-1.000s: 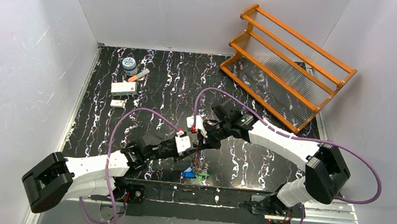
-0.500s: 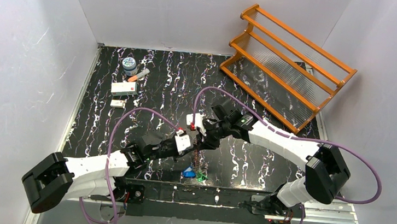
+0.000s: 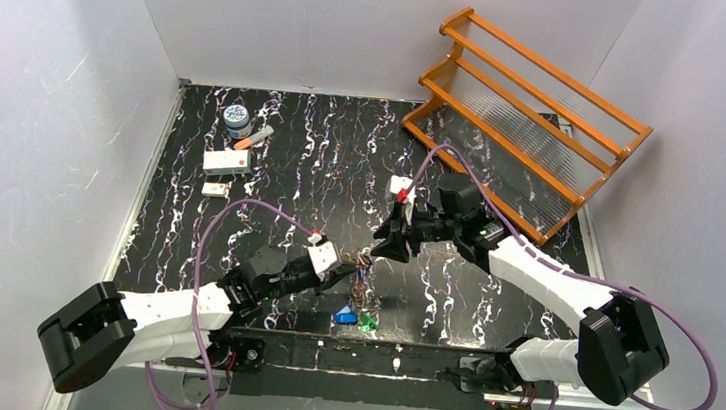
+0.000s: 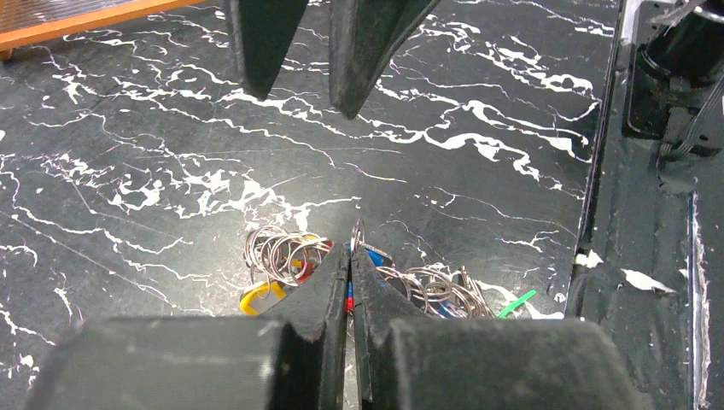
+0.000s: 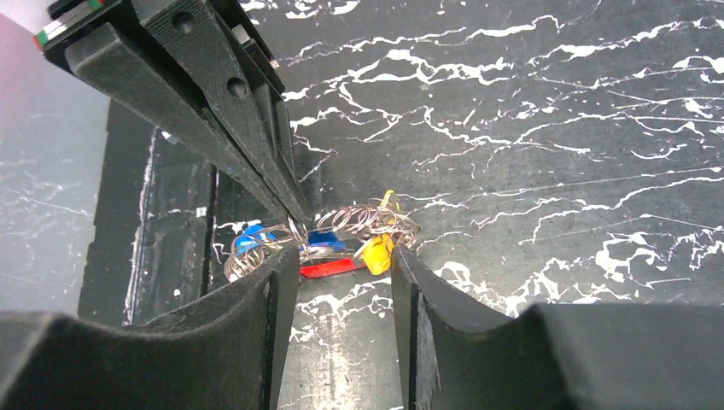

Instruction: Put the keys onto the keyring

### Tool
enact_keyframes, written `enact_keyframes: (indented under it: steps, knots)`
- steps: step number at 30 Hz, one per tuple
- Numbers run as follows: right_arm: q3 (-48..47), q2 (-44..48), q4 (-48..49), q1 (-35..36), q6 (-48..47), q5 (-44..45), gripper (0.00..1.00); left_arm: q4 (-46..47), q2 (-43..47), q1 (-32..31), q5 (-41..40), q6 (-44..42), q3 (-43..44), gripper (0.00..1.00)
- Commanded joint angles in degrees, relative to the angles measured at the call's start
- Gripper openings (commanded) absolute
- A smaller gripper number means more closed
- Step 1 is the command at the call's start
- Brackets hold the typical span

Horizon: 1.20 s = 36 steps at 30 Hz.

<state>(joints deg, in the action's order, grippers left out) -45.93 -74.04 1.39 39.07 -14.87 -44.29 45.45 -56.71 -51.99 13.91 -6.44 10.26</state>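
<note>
Left hand (image 3: 354,264) and right hand (image 3: 383,247) are black, arms (image 3: 168,305) white, cables (image 3: 200,270) purple.

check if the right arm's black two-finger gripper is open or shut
Open: in the right wrist view the right arm's black two-finger gripper has its fingers clearly apart, with nothing clamped between them.
</note>
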Motion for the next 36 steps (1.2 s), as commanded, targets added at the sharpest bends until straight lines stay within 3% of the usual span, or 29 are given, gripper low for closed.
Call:
enact_keyframes:
  steps: [1, 20, 32, 36]
  knots:
    - [1.8, 1.2, 9.5, -1.7, 7.5, -8.3, 0.51, 11.1, 2.3, -0.2, -3.3, 4.0, -2.3, 0.00]
    - [5.6, -5.9, 17.6, -1.6, 14.2, -13.9, 0.35, 15.8, 1.1, -0.2, -0.5, 5.6, -3.1, 0.00]
    - [5.7, -7.2, 19.6, -1.7, 14.4, -13.9, 0.18, 15.9, 1.2, -0.2, -0.1, 5.9, -3.1, 0.00]
    - [5.8, -7.0, 19.7, -1.7, 14.4, -14.7, 0.05, 16.0, 1.2, -0.2, 0.1, 6.1, -3.1, 0.00]
